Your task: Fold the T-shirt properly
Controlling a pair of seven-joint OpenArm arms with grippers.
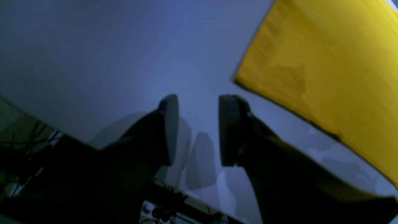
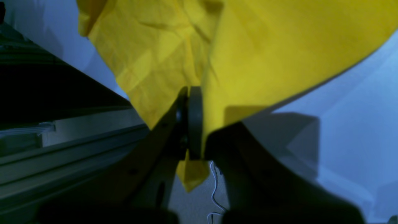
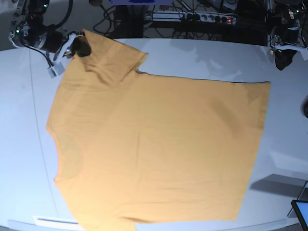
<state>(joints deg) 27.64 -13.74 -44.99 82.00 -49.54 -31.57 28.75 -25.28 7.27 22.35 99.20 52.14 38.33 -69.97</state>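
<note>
**Right pincer clamped on a sleeve, left pincer free off the hem corner**

Your right gripper [image 2: 195, 124] is clenched on the T-shirt [image 3: 159, 149], with yellow cloth pinched between its pads and a small tip of fabric poking out below them. In the base view that grip sits at the sleeve by the table's [image 3: 202, 55] far left corner, and the sleeve looks bunched and lifted there. Your left gripper [image 1: 198, 130] is released, its pads apart with nothing between them; it hangs above bare table, just off one corner of the shirt, which lies up and to the right of it in the wrist view.

The shirt is spread nearly flat over most of the table, its long axis running left to right, collar end toward the left edge and hem toward the right. The hem's far corner is, in my judgement, the left arm's nearest hold.

Open room is thin: the near sleeve and bottom edge reach the table's near edge. The clearest bare surface is along the far and right edges.
</note>
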